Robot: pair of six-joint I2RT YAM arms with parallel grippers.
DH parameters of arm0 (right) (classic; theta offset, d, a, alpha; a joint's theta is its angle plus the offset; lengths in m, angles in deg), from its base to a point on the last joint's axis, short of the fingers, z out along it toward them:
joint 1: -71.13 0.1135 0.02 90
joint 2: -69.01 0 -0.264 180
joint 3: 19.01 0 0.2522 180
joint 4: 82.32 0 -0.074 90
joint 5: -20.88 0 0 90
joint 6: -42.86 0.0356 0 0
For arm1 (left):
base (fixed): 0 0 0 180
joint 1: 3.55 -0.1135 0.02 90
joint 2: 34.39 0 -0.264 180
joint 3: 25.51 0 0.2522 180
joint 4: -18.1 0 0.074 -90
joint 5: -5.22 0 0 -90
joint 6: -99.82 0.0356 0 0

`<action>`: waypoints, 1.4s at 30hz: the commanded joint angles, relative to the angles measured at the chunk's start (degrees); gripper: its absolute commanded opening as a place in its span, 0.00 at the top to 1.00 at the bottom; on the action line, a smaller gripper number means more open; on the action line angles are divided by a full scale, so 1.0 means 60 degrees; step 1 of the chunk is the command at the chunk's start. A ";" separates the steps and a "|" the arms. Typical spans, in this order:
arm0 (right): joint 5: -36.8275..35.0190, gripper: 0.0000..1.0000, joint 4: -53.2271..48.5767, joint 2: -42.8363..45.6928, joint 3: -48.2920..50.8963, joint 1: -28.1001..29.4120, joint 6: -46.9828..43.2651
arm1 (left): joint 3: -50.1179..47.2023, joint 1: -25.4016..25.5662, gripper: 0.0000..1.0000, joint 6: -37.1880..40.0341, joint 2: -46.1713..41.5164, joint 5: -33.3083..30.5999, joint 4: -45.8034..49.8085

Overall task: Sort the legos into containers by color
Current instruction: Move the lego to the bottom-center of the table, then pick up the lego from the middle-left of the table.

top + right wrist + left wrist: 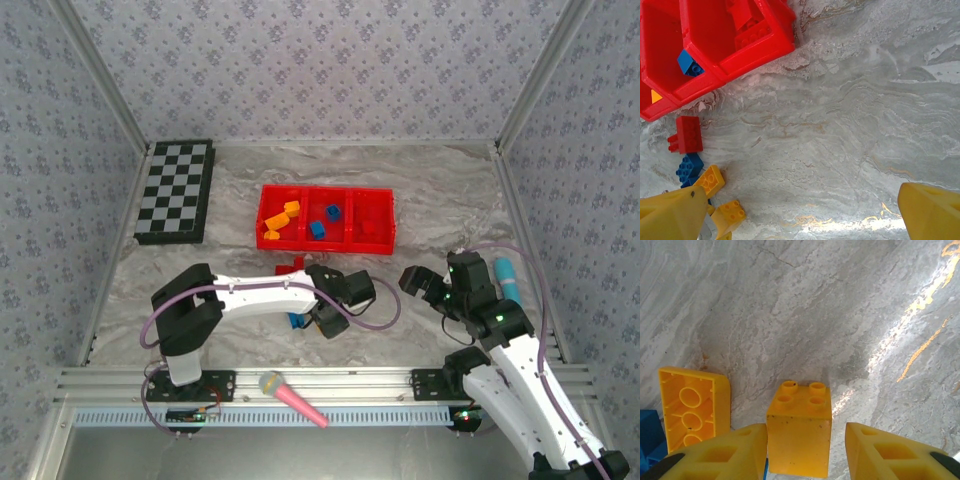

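Note:
The red tray (326, 243) lies mid-table with three compartments: orange-yellow legos (284, 215) on the left, blue ones (324, 221) in the middle, red ones (372, 228) on the right. My left gripper (325, 318) is low over the table in front of the tray. In the left wrist view it (806, 429) is open around a yellow two-by-two brick (799, 432) lying on its side; the left finger is close against the brick and the right finger stands apart. A second yellow brick (692, 407) lies upside down beside it, next to a blue one (650, 435). My right gripper (802, 200) is wide open over bare table.
Loose red (689, 134), blue (689, 169) and yellow (710, 180) bricks lie in front of the tray (730, 60). The checkerboard (177, 190) sits at the back left. A pink microphone toy (290, 397) rests on the front rail, and a teal object (507, 278) lies at the right.

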 commanded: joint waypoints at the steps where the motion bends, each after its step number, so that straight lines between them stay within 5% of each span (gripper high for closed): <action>1: -0.0205 0.00 -0.0280 0.0144 -0.0110 0.0048 0.0014 | 0.0203 -0.0002 0.53 -0.0147 0.0316 -0.0183 0.0457; 9: -0.0240 0.00 -0.0513 0.0274 -0.0172 0.0047 0.0014 | 0.0212 -0.0004 0.43 -0.0366 0.0554 -0.0390 0.0606; 22: -0.0304 0.00 -0.0639 0.0335 -0.0213 0.0041 0.0023 | 0.0197 -0.0046 0.66 -0.0636 0.0862 -0.0234 0.0458; 26: -0.0308 0.00 -0.0718 0.0364 -0.0245 0.0039 0.0029 | 0.0211 -0.0207 0.73 -0.0980 0.0564 -0.0988 0.0419; 32: -0.0348 0.00 -0.0719 0.0351 -0.0275 0.0033 -0.0028 | 0.0417 -0.1290 0.85 -0.1336 -0.0781 -0.1917 0.0155; 42: -0.0381 0.00 -0.0778 0.0335 -0.0246 0.0000 -0.0176 | 0.2218 -0.4399 0.85 -0.0648 -0.1112 -0.2369 0.0190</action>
